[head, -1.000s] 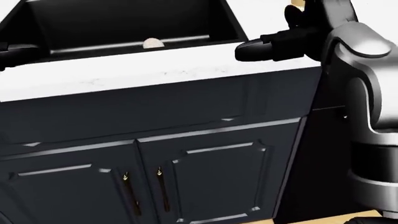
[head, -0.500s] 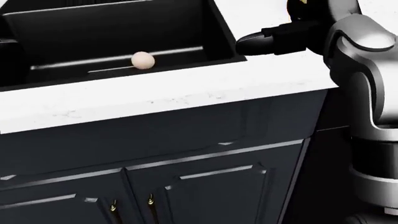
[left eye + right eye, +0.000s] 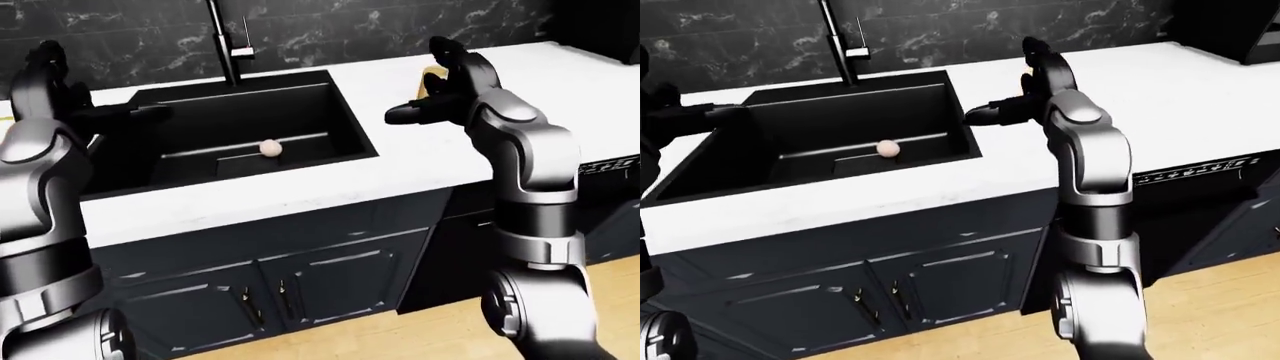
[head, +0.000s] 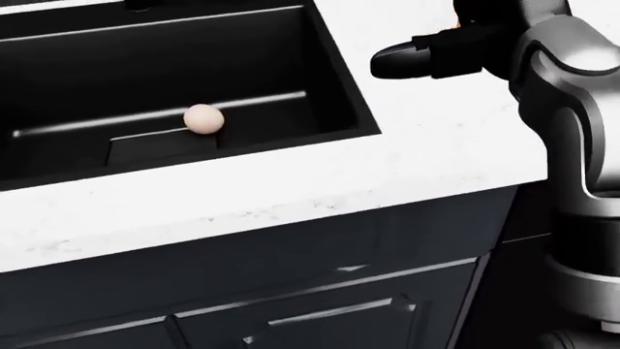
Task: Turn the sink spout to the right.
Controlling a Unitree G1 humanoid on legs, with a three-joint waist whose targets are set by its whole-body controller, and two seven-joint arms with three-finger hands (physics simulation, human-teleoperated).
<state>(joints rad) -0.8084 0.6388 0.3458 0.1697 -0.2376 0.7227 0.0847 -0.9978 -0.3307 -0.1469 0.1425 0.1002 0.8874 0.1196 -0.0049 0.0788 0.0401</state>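
I see the white counter (image 3: pixel 420 169) and the big black sink (image 3: pixel 240 127). The tap's spout (image 3: pixel 222 41) stands tall at the sink's top edge; its tip is cut off, so I can't tell its aim. Nothing looks turned yet. My right hand (image 3: pixel 425 109) and left hand (image 3: pixel 125 112) hover with fingers apart, touching nothing. A small ball (image 4: pixel 203 118) sits in the sink.

We are in a kitchen, because we see a black sink (image 3: pixel 330 94) set in a white counter (image 3: pixel 440 161), a tall tap (image 3: pixel 222 41) by a dark marble wall (image 3: pixel 340 30), dark cupboard doors (image 3: pixel 330 281) below and a wooden floor (image 3: pixel 420 337).
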